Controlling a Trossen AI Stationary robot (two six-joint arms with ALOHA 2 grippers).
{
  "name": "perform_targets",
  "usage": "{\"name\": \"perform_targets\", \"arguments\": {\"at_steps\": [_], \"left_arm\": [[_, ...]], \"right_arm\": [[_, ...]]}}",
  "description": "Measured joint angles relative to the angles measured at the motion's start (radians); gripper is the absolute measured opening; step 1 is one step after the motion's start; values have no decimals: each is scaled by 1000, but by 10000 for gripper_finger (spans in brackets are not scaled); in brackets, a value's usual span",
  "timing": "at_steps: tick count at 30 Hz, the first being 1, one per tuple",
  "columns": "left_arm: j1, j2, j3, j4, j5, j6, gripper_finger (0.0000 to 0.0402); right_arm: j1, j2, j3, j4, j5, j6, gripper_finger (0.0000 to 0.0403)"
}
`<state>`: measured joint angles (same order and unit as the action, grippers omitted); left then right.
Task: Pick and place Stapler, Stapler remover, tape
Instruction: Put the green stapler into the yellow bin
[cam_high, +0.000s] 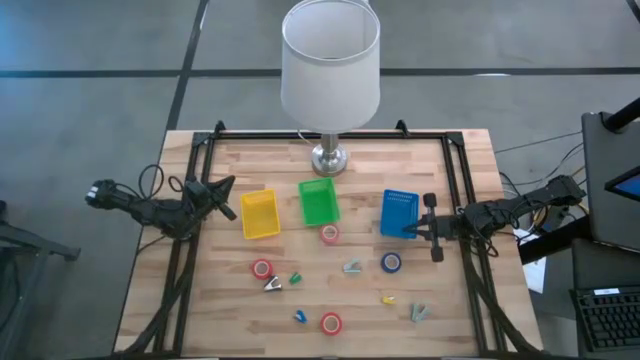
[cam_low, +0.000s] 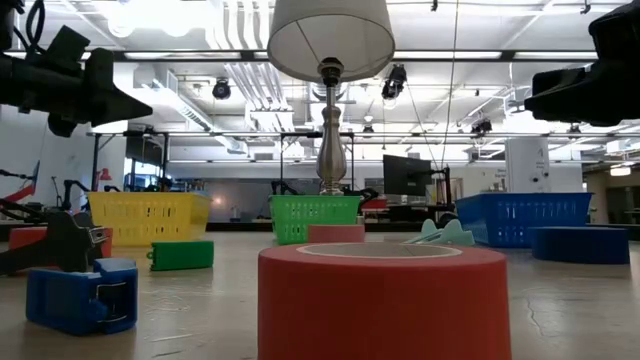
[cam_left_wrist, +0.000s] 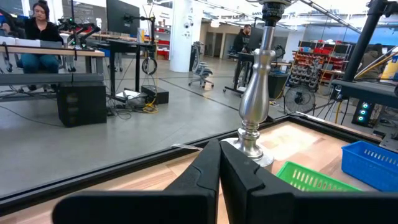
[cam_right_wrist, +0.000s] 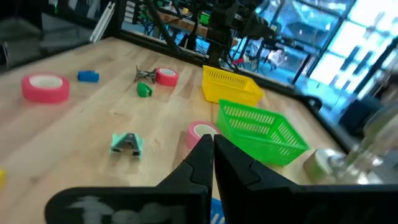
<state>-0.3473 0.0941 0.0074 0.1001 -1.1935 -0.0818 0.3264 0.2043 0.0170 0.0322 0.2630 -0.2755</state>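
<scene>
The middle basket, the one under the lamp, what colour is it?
The middle basket is green; the high view shows it best, between a yellow basket and a blue one.

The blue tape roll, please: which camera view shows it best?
The high view: the blue tape roll appears whole from above, beside the blue tray. The low view shows only its side, far right. Neither wrist view shows it.

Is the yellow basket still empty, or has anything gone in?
Empty. From above, the yellow basket shows only its bare floor; the tape rolls lie out on the table.
</scene>
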Motion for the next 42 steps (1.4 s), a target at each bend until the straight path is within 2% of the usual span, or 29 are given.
{"name": "perform_targets", "arguments": {"at_steps": [4, 8, 13, 17, 20, 24, 28, 34, 36, 39, 42], "left_arm": [[0, 0, 0, 0, 0, 0, 12], [0, 0, 0, 0, 0, 0, 12], [0, 0, 0, 0, 0, 3, 12], [0, 0, 0, 0, 0, 4, 12], [0, 0, 0, 1, 0, 5, 12], [1, 0, 0, 2, 18, -26, 12], [1, 0, 0, -3, 138, -26, 12], [1, 4, 6, 24, 558, 18, 12], [1, 11, 6, 67, 658, -1, 12], [1, 36, 6, 115, 729, -26, 19], [1, 82, 10, 140, 737, -35, 47]], "right_arm": [[0, 0, 0, 0, 0, -75, 8], [0, 0, 0, 1, -1, -34, 8], [0, 0, 0, 9, -9, 380, 8], [0, 0, 0, 8, -9, 566, 8], [0, 0, 0, 15, 11, 565, 8], [0, 0, 0, 77, 111, 497, 8], [0, 0, 0, 187, 167, 404, 8], [0, 2, 0, 331, 209, 291, 12], [0, 8, 0, 344, 210, 268, 19], [0, 22, 0, 355, 211, 271, 37], [0, 46, 0, 367, 212, 269, 59]]}}
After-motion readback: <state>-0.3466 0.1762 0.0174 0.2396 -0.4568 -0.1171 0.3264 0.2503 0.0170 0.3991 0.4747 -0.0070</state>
